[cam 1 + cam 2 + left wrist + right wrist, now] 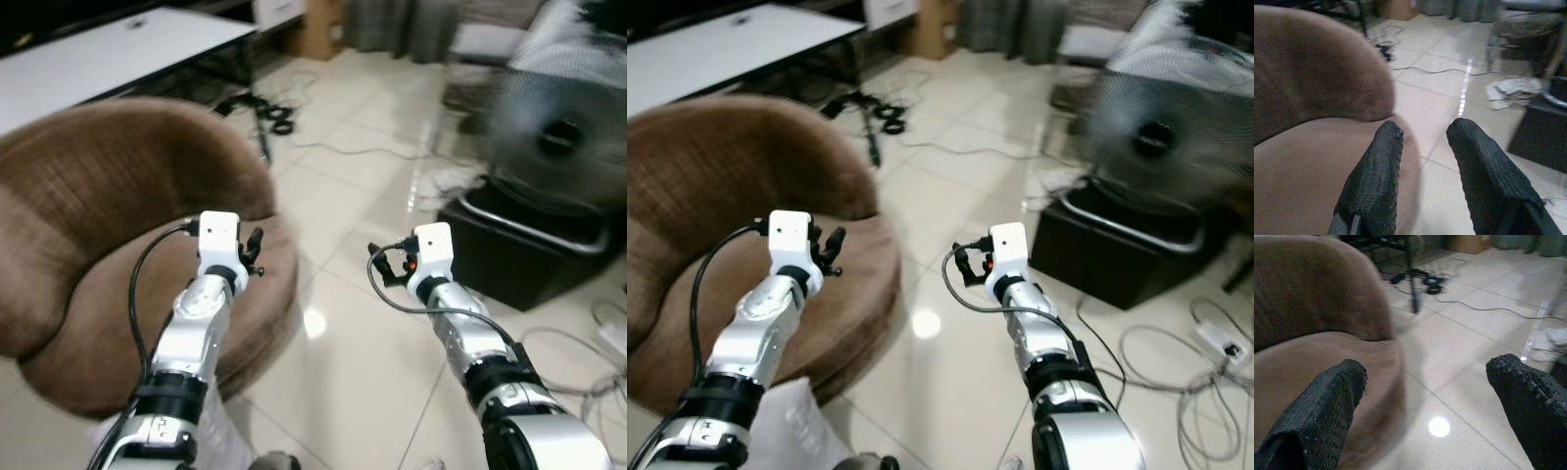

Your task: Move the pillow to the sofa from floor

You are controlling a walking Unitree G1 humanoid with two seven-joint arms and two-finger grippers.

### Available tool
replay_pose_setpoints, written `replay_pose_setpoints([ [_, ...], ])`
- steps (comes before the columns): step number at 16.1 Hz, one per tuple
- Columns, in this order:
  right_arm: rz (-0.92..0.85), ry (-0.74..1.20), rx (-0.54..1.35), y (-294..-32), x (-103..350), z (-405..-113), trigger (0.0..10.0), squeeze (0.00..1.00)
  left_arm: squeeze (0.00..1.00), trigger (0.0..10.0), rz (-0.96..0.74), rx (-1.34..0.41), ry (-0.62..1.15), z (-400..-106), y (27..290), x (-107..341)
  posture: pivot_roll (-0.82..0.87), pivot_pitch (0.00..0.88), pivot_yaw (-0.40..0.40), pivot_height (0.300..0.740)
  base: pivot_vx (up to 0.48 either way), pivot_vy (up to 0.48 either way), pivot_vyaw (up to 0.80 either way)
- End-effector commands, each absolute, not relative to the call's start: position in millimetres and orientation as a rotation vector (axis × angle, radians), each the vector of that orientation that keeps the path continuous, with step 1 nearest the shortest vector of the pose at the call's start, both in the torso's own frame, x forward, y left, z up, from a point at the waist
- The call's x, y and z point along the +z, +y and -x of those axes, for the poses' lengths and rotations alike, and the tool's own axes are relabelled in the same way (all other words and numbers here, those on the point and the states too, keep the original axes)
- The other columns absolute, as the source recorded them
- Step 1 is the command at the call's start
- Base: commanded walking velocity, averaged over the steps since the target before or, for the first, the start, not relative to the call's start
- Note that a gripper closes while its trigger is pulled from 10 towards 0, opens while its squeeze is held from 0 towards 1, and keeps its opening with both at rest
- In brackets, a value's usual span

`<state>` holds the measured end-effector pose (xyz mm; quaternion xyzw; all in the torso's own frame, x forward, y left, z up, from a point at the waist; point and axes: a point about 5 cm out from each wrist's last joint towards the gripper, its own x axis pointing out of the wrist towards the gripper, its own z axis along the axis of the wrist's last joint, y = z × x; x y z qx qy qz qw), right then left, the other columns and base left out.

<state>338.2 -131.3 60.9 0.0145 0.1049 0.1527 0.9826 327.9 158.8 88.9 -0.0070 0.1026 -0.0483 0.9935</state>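
Fan (558, 132) far right: blurred | left pincer (1422, 142): slightly spread, empty, over brown sofa (88, 196) | right pincer (1435, 382): wide apart, empty

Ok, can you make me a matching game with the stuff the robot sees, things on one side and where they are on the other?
Things:
1. brown sofa
2. fan
3. white table
4. black cables

Places:
A. on the black box at the robot's right
B. on the tiled floor past the sofa
C. under the left gripper
D. far behind the sofa, at the left

Pairs: 1-C, 2-A, 3-D, 4-B
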Motion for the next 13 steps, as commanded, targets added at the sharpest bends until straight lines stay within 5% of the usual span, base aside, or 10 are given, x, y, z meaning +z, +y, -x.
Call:
replay_pose_setpoints([
  [1, -0.017, 0.207, 0.316, -129.4, 63.3, -339.7, 10.0, 0.0, 0.0, 10.0, 0.016, -0.111, 0.192, -330.0, 155.2, 93.8, -0.11, 0.0, 0.085, 0.74, 0.0, 0.0, 0.68],
  [13, -0.01, 0.214, 0.331, -128.1, 62.1, -338.6, 10.0, 0.01, 0.0, 10.0, 0.01, -0.108, 0.2, -328.5, 155.5, 93.3, -0.11, 0.0, 0.081, 0.74, 0.0, 0.0, 0.68],
])
